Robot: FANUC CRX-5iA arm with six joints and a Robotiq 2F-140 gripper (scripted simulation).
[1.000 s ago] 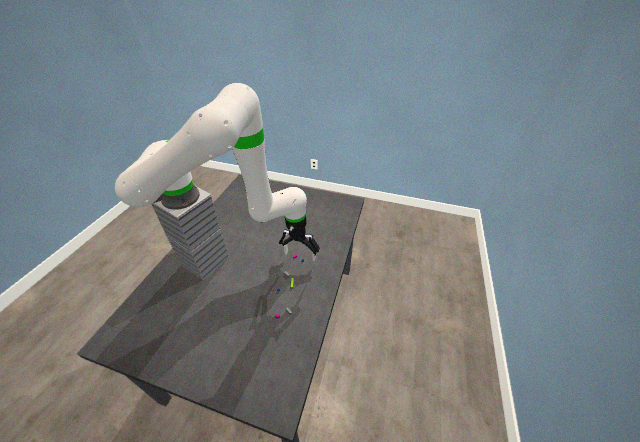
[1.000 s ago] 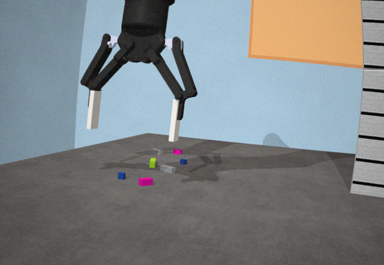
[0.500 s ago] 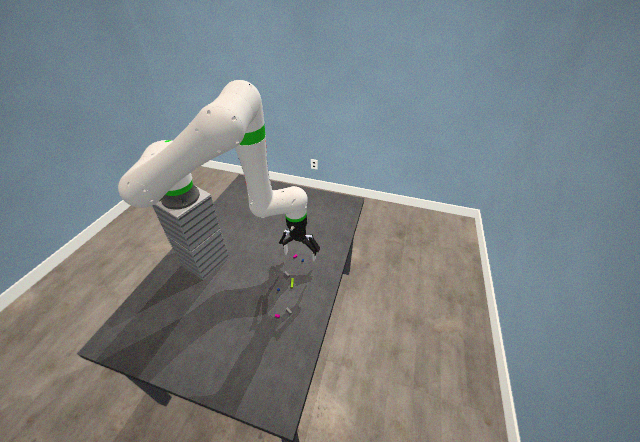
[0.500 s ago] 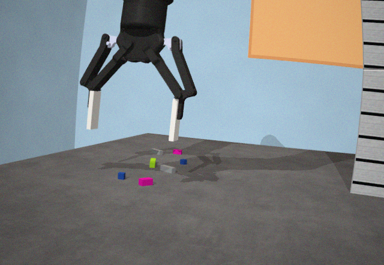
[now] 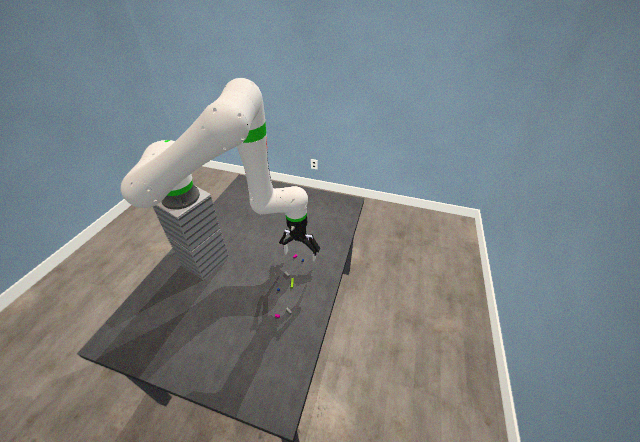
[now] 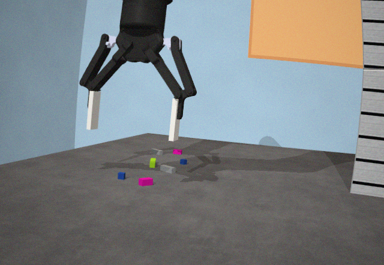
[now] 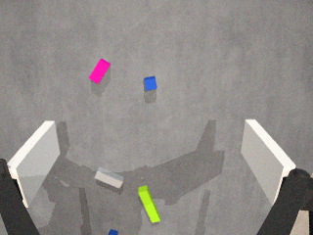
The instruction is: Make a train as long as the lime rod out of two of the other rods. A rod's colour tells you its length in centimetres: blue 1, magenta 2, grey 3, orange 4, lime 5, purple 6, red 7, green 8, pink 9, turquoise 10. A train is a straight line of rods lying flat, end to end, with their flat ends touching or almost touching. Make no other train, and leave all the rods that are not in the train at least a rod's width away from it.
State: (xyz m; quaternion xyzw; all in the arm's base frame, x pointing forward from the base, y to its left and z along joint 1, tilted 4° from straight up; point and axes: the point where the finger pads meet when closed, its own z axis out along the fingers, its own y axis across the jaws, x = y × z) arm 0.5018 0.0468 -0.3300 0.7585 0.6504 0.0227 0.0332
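Note:
My gripper [image 5: 299, 255] [image 6: 132, 134] [image 7: 150, 138] is wide open and empty, high above the table. A magenta rod [image 5: 295, 255] [image 6: 145, 181] [image 7: 100, 71] and a blue rod [image 5: 302, 260] [image 6: 121, 175] [image 7: 150, 83] lie apart, nearest the exterior camera. A grey rod [image 5: 286, 273] [image 6: 167, 168] [image 7: 109, 178] lies near the lime rod [image 5: 292, 282] [image 6: 152, 162] [image 7: 149, 204], angled to it with a gap. A second blue rod [image 5: 278, 289] [image 6: 183, 161] [image 7: 113, 232] is cut off in the wrist view. Another grey rod [image 5: 288, 310] [image 6: 157, 151] and magenta rod [image 5: 277, 315] [image 6: 177, 151] lie apart, outside the wrist view.
The dark table [image 5: 206, 365] [image 6: 216, 225] carries the arm's ribbed pedestal [image 5: 193, 238] [image 6: 372, 101]. The table's long edge runs to the right of the rods in the top view. Shadows of the arm and gripper fall across some rods.

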